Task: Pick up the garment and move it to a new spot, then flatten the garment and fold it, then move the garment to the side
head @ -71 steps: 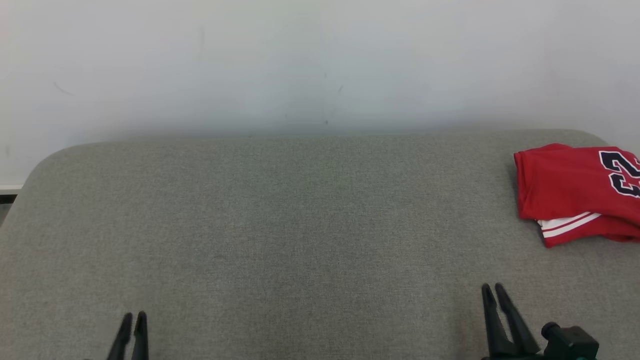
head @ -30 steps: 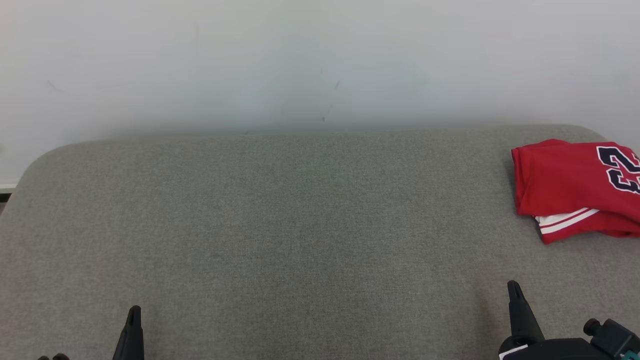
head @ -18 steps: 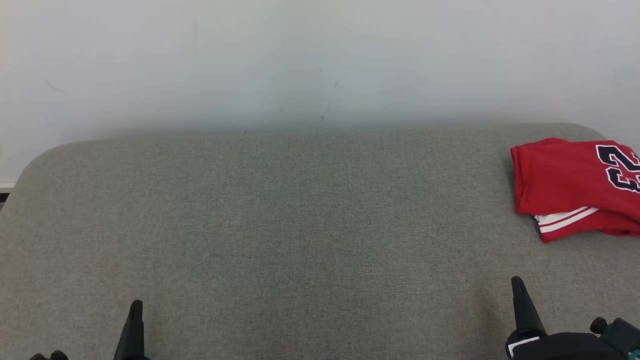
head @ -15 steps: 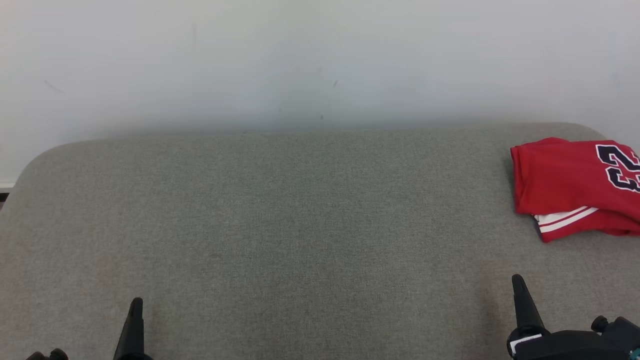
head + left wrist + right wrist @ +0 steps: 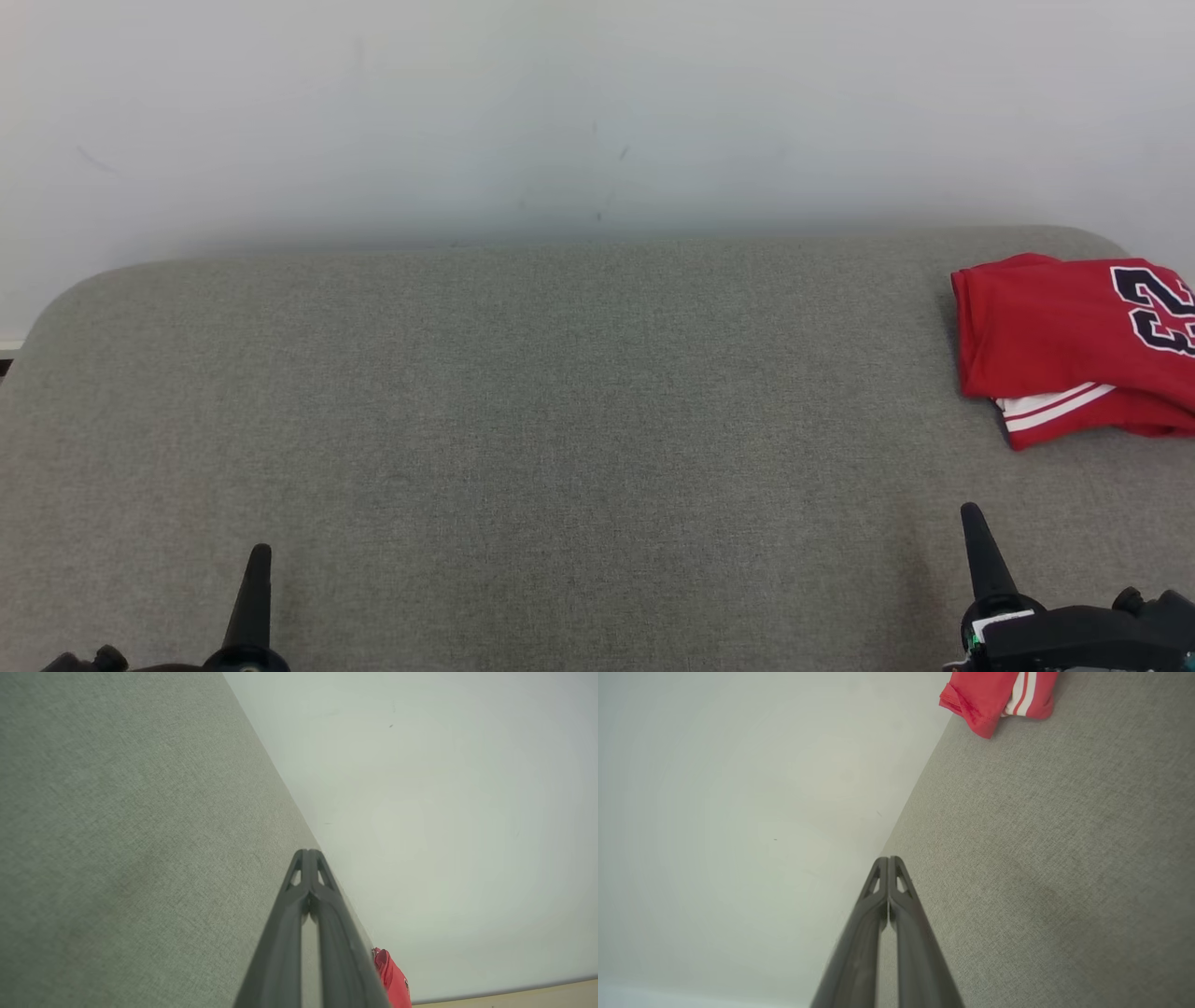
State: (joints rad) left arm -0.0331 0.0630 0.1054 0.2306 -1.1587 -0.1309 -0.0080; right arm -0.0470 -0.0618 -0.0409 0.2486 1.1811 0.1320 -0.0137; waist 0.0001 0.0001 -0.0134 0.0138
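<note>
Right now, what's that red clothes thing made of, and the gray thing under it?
The red garment looks like smooth, thin sports fabric, maybe polyester: it folds softly and shows stitched hems. The gray surface looks like matte woven upholstery cloth: a fine speckled weave shows.

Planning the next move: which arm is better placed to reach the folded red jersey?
The right. The right gripper sits at the lower right, below the folded red jersey at the right end of the grey surface; the left gripper is far across it. Both are shut, holding nothing.
</note>
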